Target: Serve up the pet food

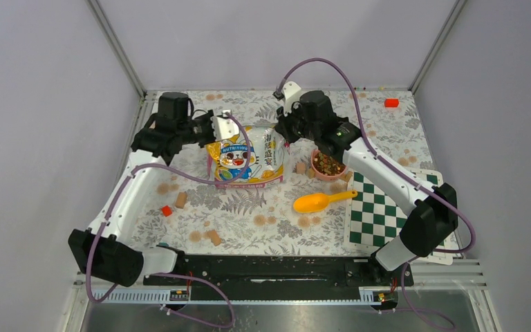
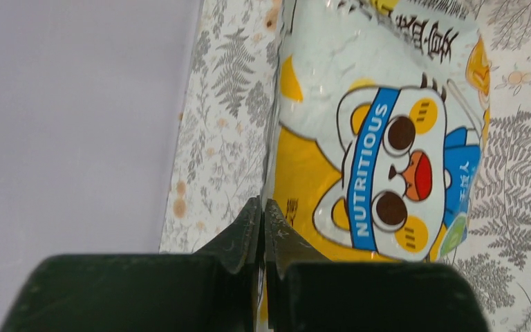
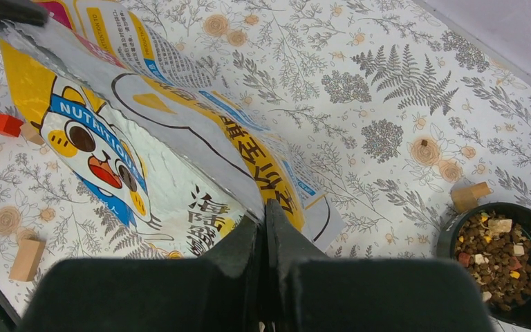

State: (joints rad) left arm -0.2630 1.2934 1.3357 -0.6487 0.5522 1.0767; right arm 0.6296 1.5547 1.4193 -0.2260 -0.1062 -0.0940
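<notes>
Fern-print table [image 1: 263, 207]; bag [image 1: 245, 162] edges lost within left hand [image 2: 263, 205], right hand [image 3: 266, 209].

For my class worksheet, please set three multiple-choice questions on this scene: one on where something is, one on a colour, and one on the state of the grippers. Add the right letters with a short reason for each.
1. The pile of pet food lies:
A. in the scoop
B. in the bowl
C. on top of a red block

2. The squares of the checked mat are:
A. red and black
B. blue and yellow
C. green and white

3. The left gripper and the right gripper are:
A. both shut on an edge of the bag
B. both open above it
C. both resting on the mat

Answers:
1. B, since the mixed pellets fill the pink bowl to the right of the bag.
2. C, since the top view shows green and white squares.
3. A, since each wrist view shows the fingers closed together, pinching the bag's edge.
</notes>
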